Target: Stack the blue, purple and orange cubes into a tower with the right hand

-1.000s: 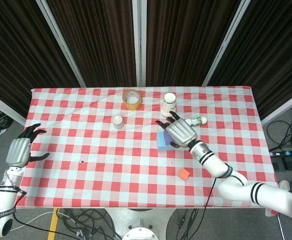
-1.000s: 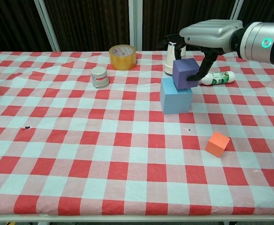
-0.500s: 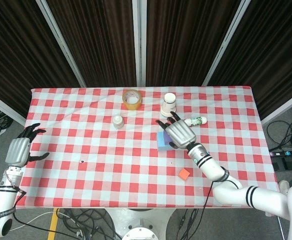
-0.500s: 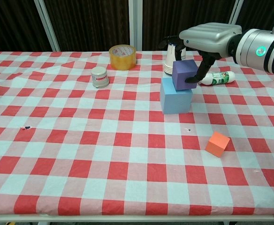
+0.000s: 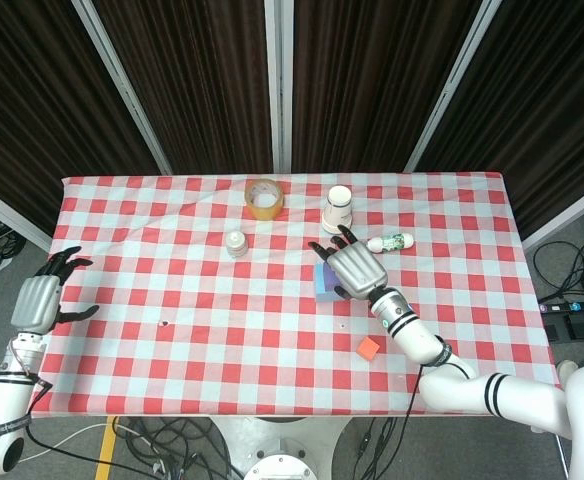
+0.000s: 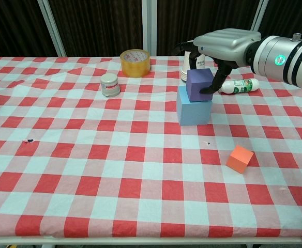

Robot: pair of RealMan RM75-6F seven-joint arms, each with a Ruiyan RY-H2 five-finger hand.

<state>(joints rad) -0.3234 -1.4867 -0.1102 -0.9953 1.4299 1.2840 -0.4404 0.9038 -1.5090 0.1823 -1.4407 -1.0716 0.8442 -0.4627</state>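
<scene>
The blue cube [image 6: 194, 109] stands on the checked cloth right of centre, partly hidden under my right hand in the head view [image 5: 322, 285]. On top of it sits the smaller purple cube [image 6: 198, 84], slightly tilted, which my open right hand [image 6: 221, 45] [image 5: 352, 268] presses from the right with its thumb. The orange cube [image 6: 240, 158] [image 5: 369, 348] lies alone near the front right. My left hand [image 5: 40, 300] hangs off the table's left edge, fingers spread and empty; the chest view does not show it.
A roll of yellow tape [image 6: 135, 62] and a small white jar [image 6: 109, 84] stand at the back left. A stack of paper cups [image 6: 188, 66] and a lying white bottle [image 6: 239, 86] are just behind the cubes, close to my right hand.
My right hand has shifted the purple cube left and lowered it, so it now sits more squarely over the blue cube. The left hand has not moved.
</scene>
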